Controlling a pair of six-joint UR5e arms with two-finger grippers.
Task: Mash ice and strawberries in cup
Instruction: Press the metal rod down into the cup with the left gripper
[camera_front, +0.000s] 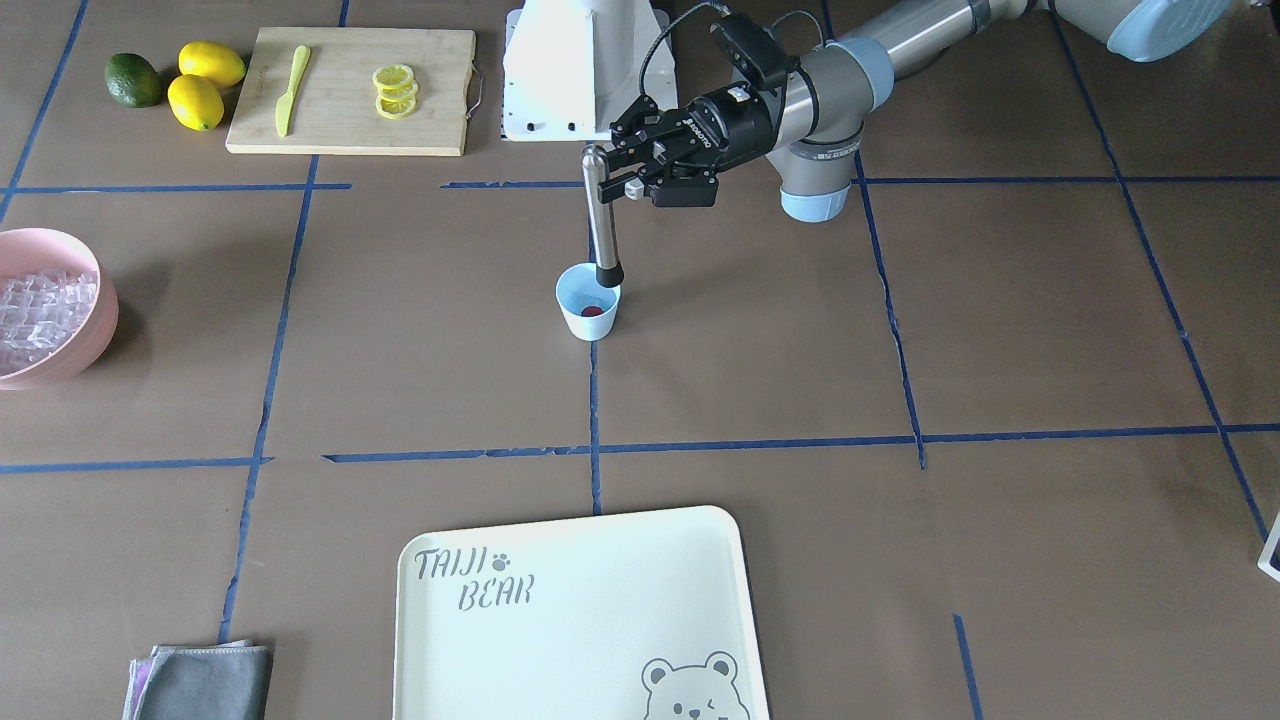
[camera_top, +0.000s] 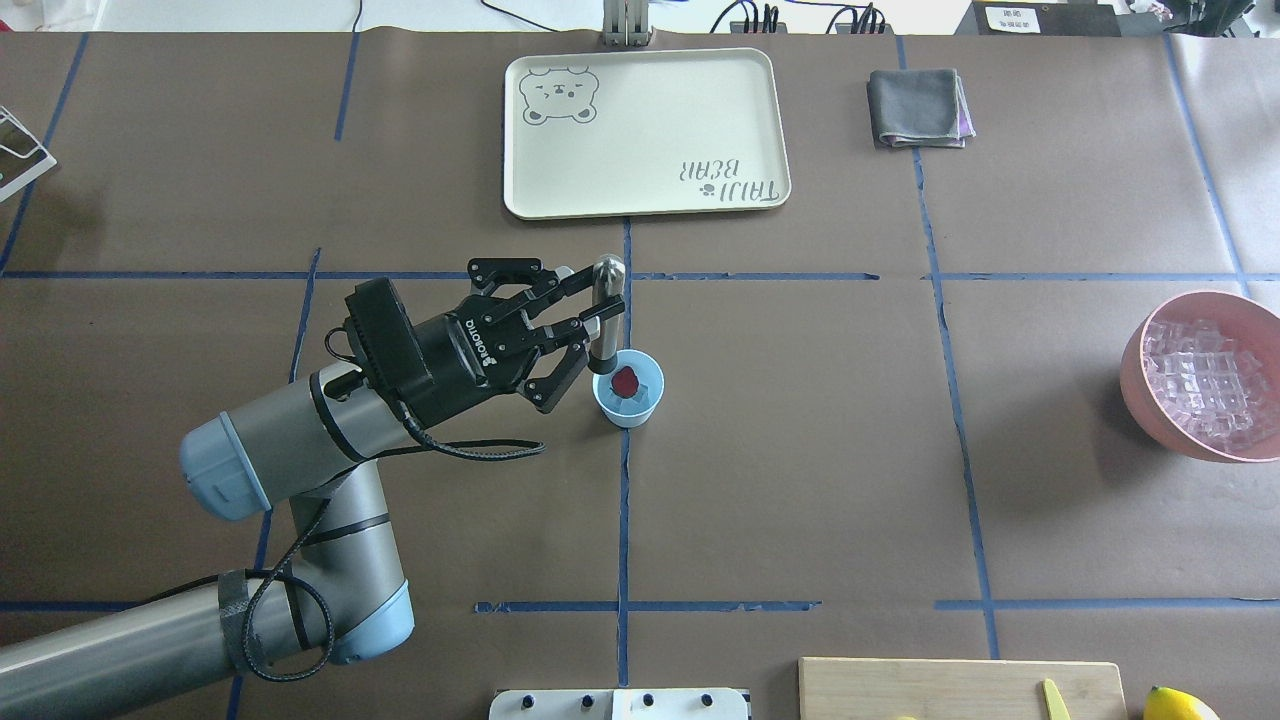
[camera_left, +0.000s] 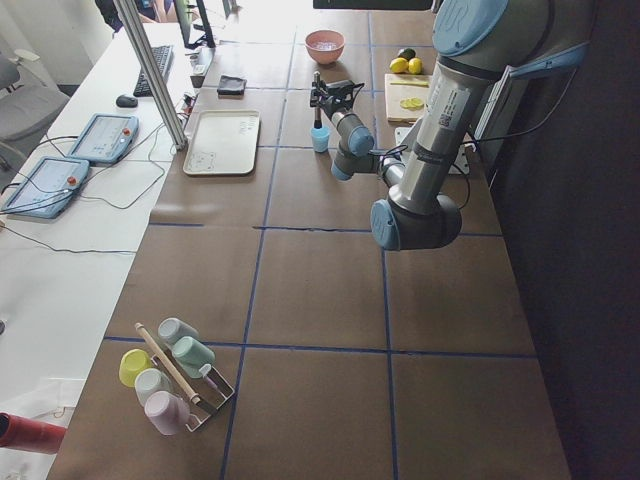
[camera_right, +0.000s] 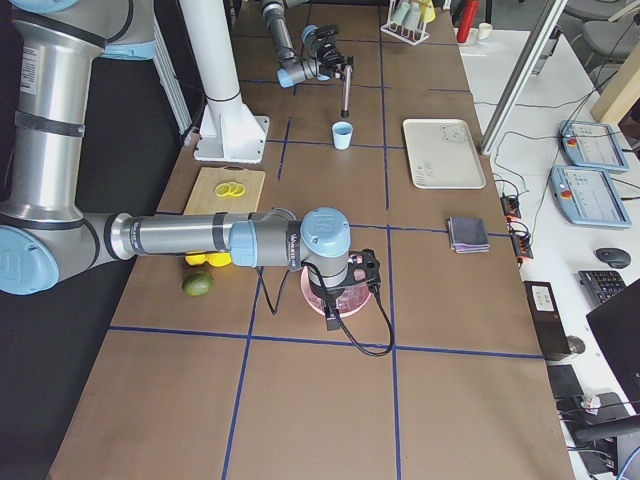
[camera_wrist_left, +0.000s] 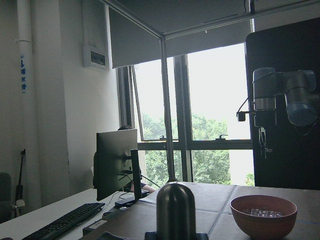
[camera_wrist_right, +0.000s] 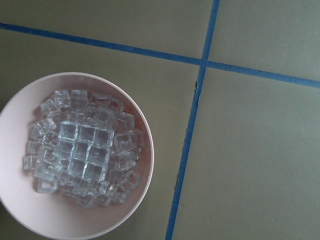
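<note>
Gripping a steel muddler (camera_front: 600, 225) near its rounded top, our left tool (camera_top: 592, 303) is clenched on the shaft and holds it nearly upright. The muddler's black tip sits at the rim of the cup (camera_top: 628, 418), on the side nearest that arm. We see the light blue cup standing upright on the brown counter (camera_top: 800, 450) with the strawberry (camera_top: 625, 380) lying red inside it; whether the pale patches beside the berry are cubes, we cannot tell. Well apart from the cup, toward our right arm's end of the counter, a pink bowl (camera_top: 1133, 385) is heaped with ice (camera_wrist_right: 82, 150). Our right tool (camera_wrist_left: 262, 147) hangs above that bowl, far from the cup, and we cannot tell whether it is released or clenched.
</note>
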